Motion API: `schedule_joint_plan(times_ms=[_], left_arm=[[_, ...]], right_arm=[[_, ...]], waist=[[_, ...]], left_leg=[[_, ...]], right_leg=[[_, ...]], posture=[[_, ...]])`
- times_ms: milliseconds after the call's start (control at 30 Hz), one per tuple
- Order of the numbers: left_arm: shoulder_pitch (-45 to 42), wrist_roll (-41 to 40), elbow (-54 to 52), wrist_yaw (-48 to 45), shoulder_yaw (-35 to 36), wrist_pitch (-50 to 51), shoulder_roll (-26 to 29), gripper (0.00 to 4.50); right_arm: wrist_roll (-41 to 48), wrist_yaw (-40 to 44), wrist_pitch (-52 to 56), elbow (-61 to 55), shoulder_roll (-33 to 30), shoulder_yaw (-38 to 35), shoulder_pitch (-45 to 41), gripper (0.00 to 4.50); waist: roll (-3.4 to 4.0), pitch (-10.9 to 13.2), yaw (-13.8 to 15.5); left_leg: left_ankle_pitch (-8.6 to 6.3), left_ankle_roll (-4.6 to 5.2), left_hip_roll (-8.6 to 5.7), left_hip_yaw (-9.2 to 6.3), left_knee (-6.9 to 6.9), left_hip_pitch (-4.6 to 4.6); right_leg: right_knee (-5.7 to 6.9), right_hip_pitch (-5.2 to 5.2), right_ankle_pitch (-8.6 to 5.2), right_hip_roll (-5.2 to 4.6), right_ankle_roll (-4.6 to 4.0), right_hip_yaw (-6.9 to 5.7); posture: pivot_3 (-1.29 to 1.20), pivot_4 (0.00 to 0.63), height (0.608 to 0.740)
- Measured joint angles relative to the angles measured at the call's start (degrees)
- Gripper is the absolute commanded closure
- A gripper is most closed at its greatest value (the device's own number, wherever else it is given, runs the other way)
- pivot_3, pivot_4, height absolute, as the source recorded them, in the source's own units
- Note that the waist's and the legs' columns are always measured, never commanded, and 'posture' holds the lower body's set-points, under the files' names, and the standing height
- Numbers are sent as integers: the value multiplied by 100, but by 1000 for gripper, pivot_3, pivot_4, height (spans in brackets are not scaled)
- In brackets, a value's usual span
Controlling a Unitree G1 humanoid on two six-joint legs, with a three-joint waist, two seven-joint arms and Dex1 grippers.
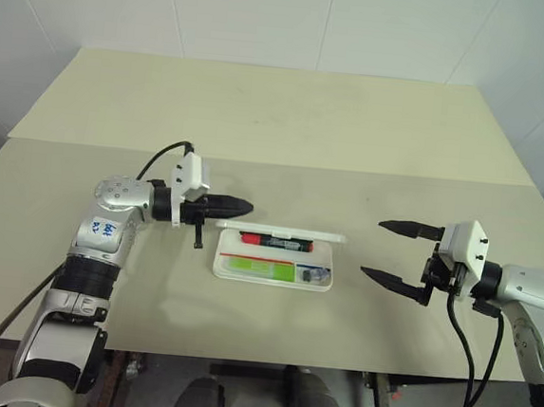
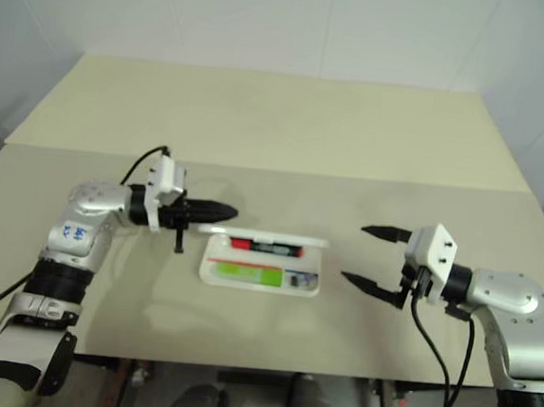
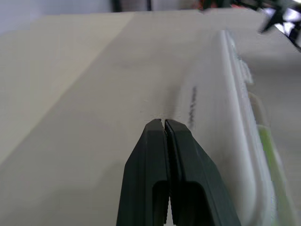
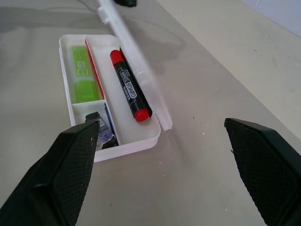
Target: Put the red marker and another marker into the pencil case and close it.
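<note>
1. The pencil case [image 1: 272,271] lies open near the middle of the table [image 1: 279,118], its long axis running left to right across the robot's front. Its lid [image 1: 279,231] stands raised along the far long edge, seen nearly edge-on.
2. The red marker [image 4: 129,92] lies inside the case's far compartment, parallel to the long axis. The green marker [image 4: 83,73] lies in the near compartment, with a small dark bit [image 4: 101,134] at the right end. Both markers appear to be in already, so closing the lid looks like the step left.
3. The left gripper [image 1: 238,204] has its fingers pressed together and holds nothing. It points rightward, roughly level, with its tip just beside the lid's left end and on its far side; whether it touches the lid cannot be told.
4. The right gripper [image 1: 390,251] has its fingers spread wide and empty. It points left toward the case's right end but stands well apart from it.
5. The left arm is plainly the nearer. From its tip the lid runs away to the right, so a push toward the robot would probably swing the lid down over the tray.
</note>
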Motion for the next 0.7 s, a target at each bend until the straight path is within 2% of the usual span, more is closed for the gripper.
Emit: schedule_joint_plan(times_ms=[333,700], left_arm=[[280,371,-378,158,-537,429,3,4464],[55,591,-513,210,-933,979,-48,4464]], right_arm=[[26,-197,102,-346,5,-1,181,0],[44,-526,165,-693,15,-28,408,0]], waist=[[0,0,-4],[1,-1,13]], left_leg=[[-1,2,1,1,3,0],[0,4,-4,-1,6,7]], right_leg=[[2,0,0,2,0,3],[2,12,0,1,0,4]], posture=[[0,150,740],[0,150,740]])
